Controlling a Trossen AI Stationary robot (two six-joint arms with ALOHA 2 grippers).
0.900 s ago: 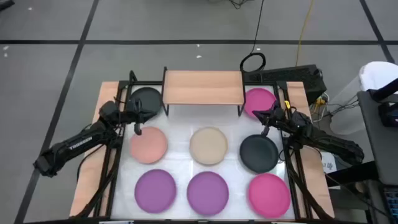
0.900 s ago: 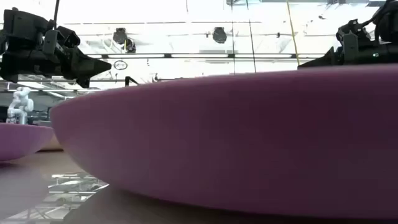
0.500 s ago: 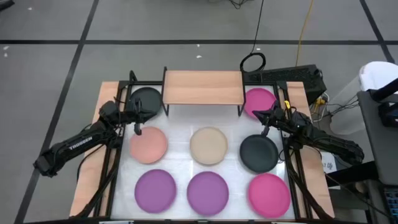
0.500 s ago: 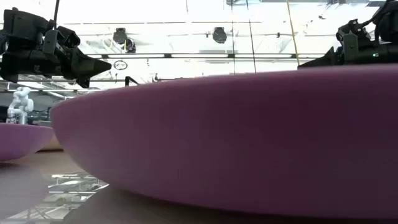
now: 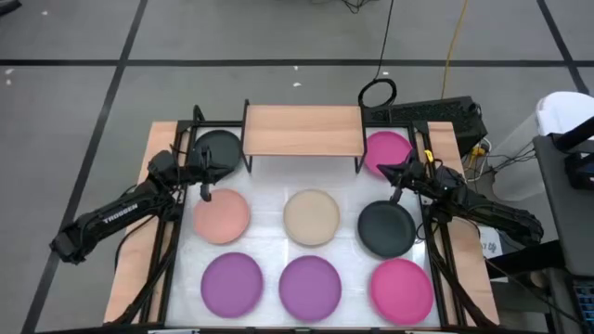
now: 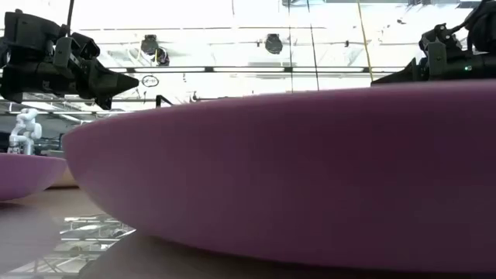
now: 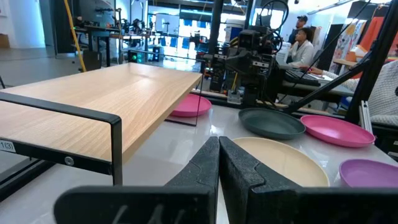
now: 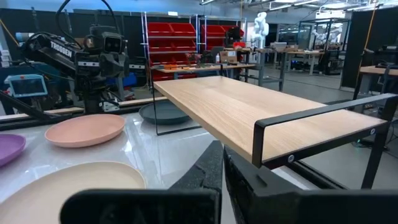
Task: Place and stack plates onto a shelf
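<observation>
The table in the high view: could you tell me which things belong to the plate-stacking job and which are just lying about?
Job:
- shelf, top bare
- purple plates
- magenta plates
- black plates
- peach plate
- beige plate

Lying about:
- coiled black cable
- yellow cable

The shelf [image 5: 303,130] is topped with pale, smooth wood in which a fine straight grain is seen, and is carried on thin black metal legs with a matt finish. The plates, such as the beige plate [image 5: 311,217] and the black plate [image 5: 386,228], are finished matt and smooth. The white table top [image 5: 269,243] is glossy, and reflections are seen in it. The left gripper [image 7: 219,163] has fingers of dark, matt, slightly grainy material.
</observation>
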